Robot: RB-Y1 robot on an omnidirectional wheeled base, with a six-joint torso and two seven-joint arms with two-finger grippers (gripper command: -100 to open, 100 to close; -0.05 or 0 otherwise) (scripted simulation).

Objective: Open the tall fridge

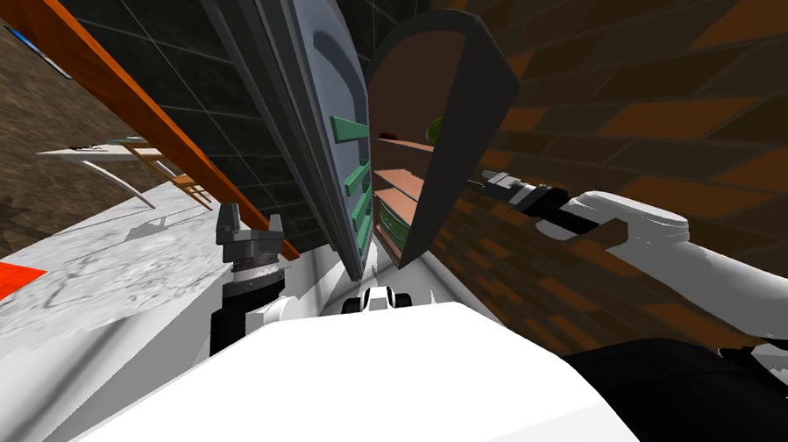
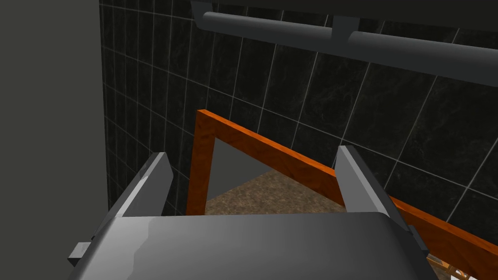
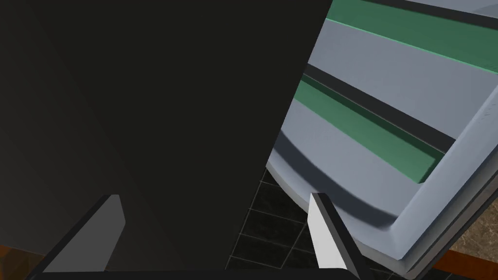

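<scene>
Viewing from head, fridge: the tall fridge (image 1: 472,97) is found at centre, straight ahead, with its door (image 1: 306,93) swung wide open to the left.
Door lining: pale grey, fitted with green door shelves (image 1: 351,131).
Interior: brownish inner shelves (image 1: 399,184) are exposed between the door and the fridge's dark side wall; small items on the top one cannot be identified.
Right arm: the right gripper (image 1: 488,180) is held at the front edge of that dark side wall, reached in from the right along a brick wall (image 1: 655,120).
Left arm: the left gripper (image 1: 251,231) is held upright left of the door, apart from it, above a grey marbled floor (image 1: 97,279).
Backdrop: a dark tiled wall (image 1: 218,86) is crossed by an orange wooden frame (image 1: 88,58).
Left wrist, hand state: fingers (image 2: 155,184) are spread wide, with nothing between them.
Left wrist, beyond: the tiled wall, the orange frame, a grey bar (image 2: 316,36) and a brown speckled wall (image 2: 272,194) are recorded.
Right wrist, hand state: fingers (image 3: 326,233) are parted, with nothing clamped.
Right wrist, beyond: the fridge's dark side wall is met close ahead of the fingers; contact cannot be told. The grey door lining with its green shelves is seen past that wall's edge.
</scene>
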